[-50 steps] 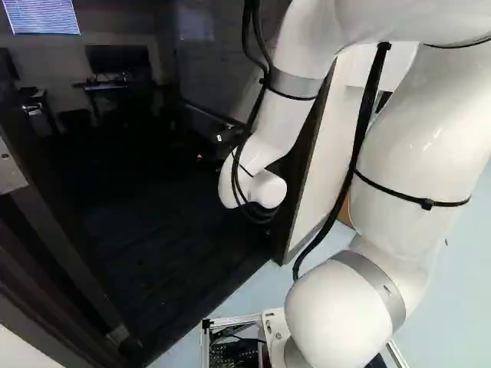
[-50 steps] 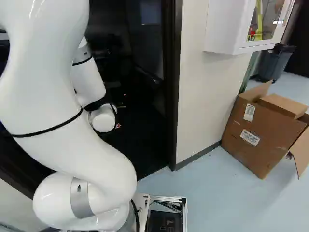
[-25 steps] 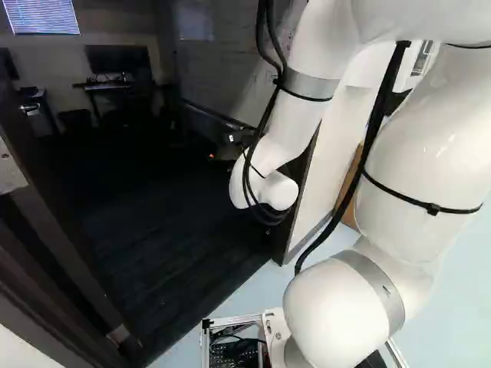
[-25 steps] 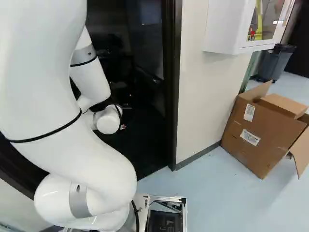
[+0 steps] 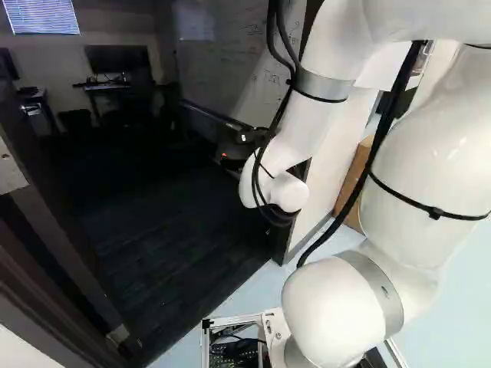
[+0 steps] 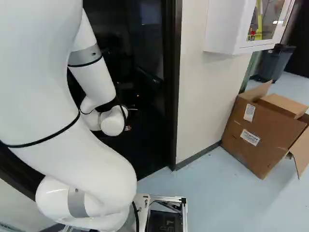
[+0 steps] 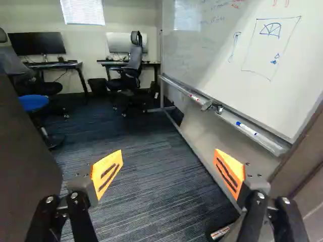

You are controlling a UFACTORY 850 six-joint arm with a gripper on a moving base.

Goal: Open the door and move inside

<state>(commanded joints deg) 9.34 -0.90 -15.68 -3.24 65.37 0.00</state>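
Jaws of the gripper [image 5: 229, 156] stand wide apart, open, orange pads [image 7: 108, 174] facing each other with dark striped carpet [image 7: 151, 156] visible through the gap.

Logged left to right:

Door [image 7: 25, 166]: a dark panel standing open, left of the jaws and apart from them. A silver lever handle [image 5: 31, 110] shows near its far edge at the left of the left base view.

Past the door I see a blue stool [image 7: 33, 103], then a desk [image 7: 50, 65] bearing a monitor [image 7: 36, 43]. A dark bin [image 7: 97, 86] sits between that desk and a wheeled chair [image 7: 132, 65]. Carpet runs open from beneath the jaws to these pieces; this is the open floor ahead of me.

Right of that strip, a whiteboard [image 7: 242, 55] with a marker tray [image 7: 250, 131] runs along the room. Its tray and lower rail edge the open floor.

Farther right, the dark door frame [image 6: 172, 87] bounds the opening beside the jaws. My forearm [image 5: 303, 123] reaches ahead near this side. Pale wall [image 6: 203, 92] follows, bearing a white cabinet [image 6: 222, 29]; a cardboard box [image 6: 260, 135] stands on the pale blue floor [image 6: 212, 203] beside it.

My base frame [image 5: 234, 318] sits at the near edge of the opening.
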